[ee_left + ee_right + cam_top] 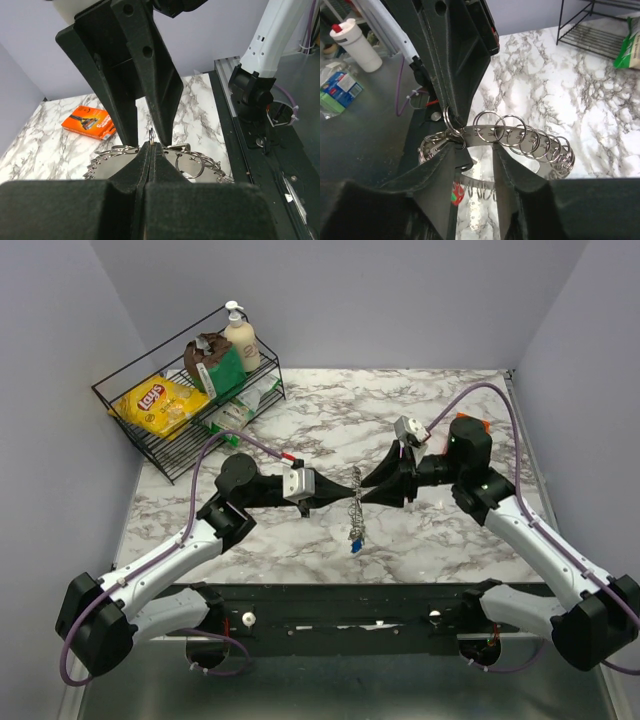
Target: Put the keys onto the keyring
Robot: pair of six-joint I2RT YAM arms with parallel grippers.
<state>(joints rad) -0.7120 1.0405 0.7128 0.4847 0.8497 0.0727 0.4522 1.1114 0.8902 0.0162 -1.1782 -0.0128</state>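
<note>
The biggest thing is the white and grey marble counter (440, 540), which fills the middle of the top view. In the upper left of that view a black wire rack (195, 445) stands on the counter. It holds a yellow Lay's chips bag (160, 405), a green bag (228, 370) and a cream pump bottle (241, 340). The two black and white arms reach in from the lower corners and meet tip to tip in the middle of the top view. The left hand (150, 149) has its two fingers pressed tight together, and it is clamped on the edge of the keyring (107, 167). The right hand (475, 155) has its fingers apart, both on the same side of the keyring's grey band, and there is a gap between them. The keyring is up in the air between the two hands, above the middle of the counter, and it hangs down from the left hand's grip. It is a flat shiny ring with little teeth all round. An orange razor box (90, 121) lies flat on the counter, at the middle left of the left wrist view, well apart from the hands. A row of small silver rings (512, 130) is threaded along the keyring's band, side by side. A red key (455, 194) shows under the band, near the bottom of the right wrist view. A tiny blue key (355, 546) hangs at the very bottom of the keyring, just below the middle of the top view.
</note>
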